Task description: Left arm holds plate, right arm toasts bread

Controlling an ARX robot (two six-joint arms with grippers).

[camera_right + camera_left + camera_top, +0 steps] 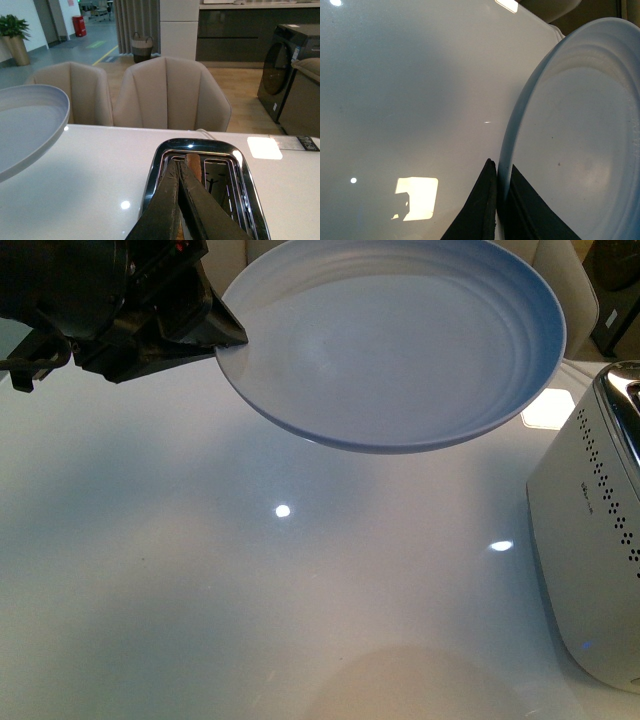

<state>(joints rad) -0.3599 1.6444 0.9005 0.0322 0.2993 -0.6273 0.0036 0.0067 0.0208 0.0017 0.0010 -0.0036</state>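
Note:
My left gripper (228, 337) is shut on the rim of the pale blue-grey plate (400, 340) and holds it tilted above the table. In the left wrist view the black fingertips (490, 172) pinch the rim of the plate (570, 140) from both sides of my left gripper (501, 167). My right gripper (178, 164) is shut and empty above the bread (193, 166). Only the bread's tan crust edge shows, standing in one slot of the toaster (200, 146). The other slot is empty. In the front view the right arm and the bread are out of sight.
The white toaster (600, 540) with a chrome top stands at the table's right side. The glossy white table (200, 570) spreads below the plate (25, 120). Beige chairs (170, 95) stand beyond the far edge.

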